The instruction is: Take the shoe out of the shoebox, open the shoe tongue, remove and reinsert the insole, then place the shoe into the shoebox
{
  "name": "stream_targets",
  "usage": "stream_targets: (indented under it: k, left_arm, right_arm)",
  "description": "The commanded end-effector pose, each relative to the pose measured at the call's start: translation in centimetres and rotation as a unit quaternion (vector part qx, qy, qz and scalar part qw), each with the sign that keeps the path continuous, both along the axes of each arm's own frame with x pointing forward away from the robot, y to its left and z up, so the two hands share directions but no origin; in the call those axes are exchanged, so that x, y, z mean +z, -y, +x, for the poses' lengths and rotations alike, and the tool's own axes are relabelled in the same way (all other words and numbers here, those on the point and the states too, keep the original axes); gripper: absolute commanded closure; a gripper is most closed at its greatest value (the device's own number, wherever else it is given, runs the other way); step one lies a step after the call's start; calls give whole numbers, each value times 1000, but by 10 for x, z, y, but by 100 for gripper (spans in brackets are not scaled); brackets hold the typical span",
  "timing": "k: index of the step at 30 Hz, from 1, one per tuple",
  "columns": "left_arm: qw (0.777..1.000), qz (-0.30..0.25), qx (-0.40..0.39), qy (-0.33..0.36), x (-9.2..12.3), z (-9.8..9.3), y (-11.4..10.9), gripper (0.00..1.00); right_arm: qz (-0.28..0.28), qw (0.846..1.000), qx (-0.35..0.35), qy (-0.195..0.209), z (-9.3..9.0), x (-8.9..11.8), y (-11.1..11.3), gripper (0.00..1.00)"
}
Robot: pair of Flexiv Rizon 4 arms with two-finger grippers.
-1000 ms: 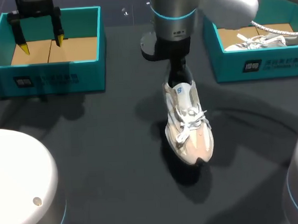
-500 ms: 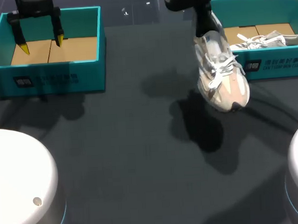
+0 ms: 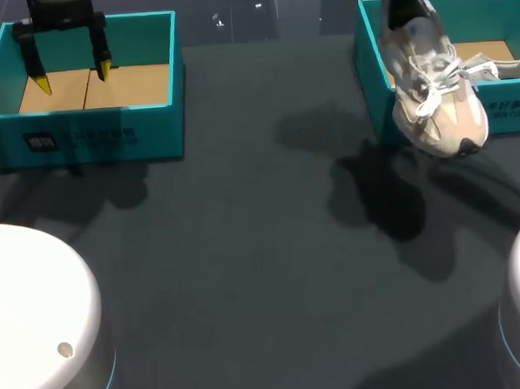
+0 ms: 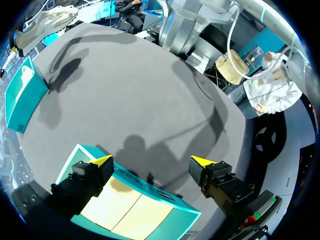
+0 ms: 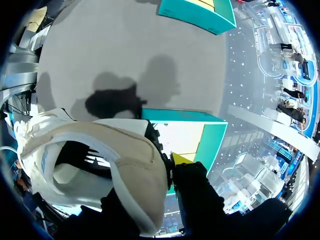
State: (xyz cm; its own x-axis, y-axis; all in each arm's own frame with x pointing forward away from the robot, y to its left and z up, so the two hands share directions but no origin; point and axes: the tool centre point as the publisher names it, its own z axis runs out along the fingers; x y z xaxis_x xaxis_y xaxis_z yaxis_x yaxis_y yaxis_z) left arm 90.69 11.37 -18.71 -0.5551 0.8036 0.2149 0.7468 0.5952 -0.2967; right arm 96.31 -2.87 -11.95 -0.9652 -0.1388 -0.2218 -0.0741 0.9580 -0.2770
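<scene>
Trouble looked likeliest at the box wall. The right gripper (image 5: pixel 169 164) was clamped narrowly on the heel collar of the shoe (image 3: pixel 433 94). One yellow-tipped finger (image 5: pixel 180 159) sat outside the heel and the other was hidden inside the opening. The shoe hung straight below the gripper, toe lowest, laces facing out.

Beneath and just ahead of the gripper lay the right shoebox (image 3: pixel 509 112). From above, the toe appeared in front of its near wall rather than over its floor. How high the toe cleared the rim could not be told. If the gripper came down from there, the toe would probably have struck or straddled that wall. That could tip the box or lever the heel out of the pinch.

The grip itself was a second worry, as I judged it. A thin hold on a soft collar, with the whole shoe dangling under it, could let the shoe swing or slip on any quick move.

A second shoe (image 3: pixel 489 63) already lay in that box beyond the held one. A careless release could have dropped one shoe onto the other, or tangled the loose laces.

The left gripper (image 3: pixel 73 76) posed no risk. It was spread wide and empty, with the floor of the left shoebox (image 3: pixel 91 138) below it, well apart from the shoe.
</scene>
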Motion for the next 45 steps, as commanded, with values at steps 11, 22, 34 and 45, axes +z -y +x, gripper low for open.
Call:
stream_targets:
  k: [11, 22, 34, 45]
  left_arm:
    - [1000, 0, 0, 1, 1, -1, -1, 0]
    - [1000, 0, 0, 1, 1, -1, -1, 0]
    - [1000, 0, 0, 1, 1, -1, -1, 0]
    - [1000, 0, 0, 1, 1, -1, -1, 0]
  right_arm:
    - [22, 999, -4, 34, 40, 18, 130, 100]
    - [4, 999, 8, 39, 99, 34, 188, 100]
    - [4, 999, 8, 39, 99, 34, 188, 100]
    - [2, 999, 23, 31, 185, 18, 225, 100]
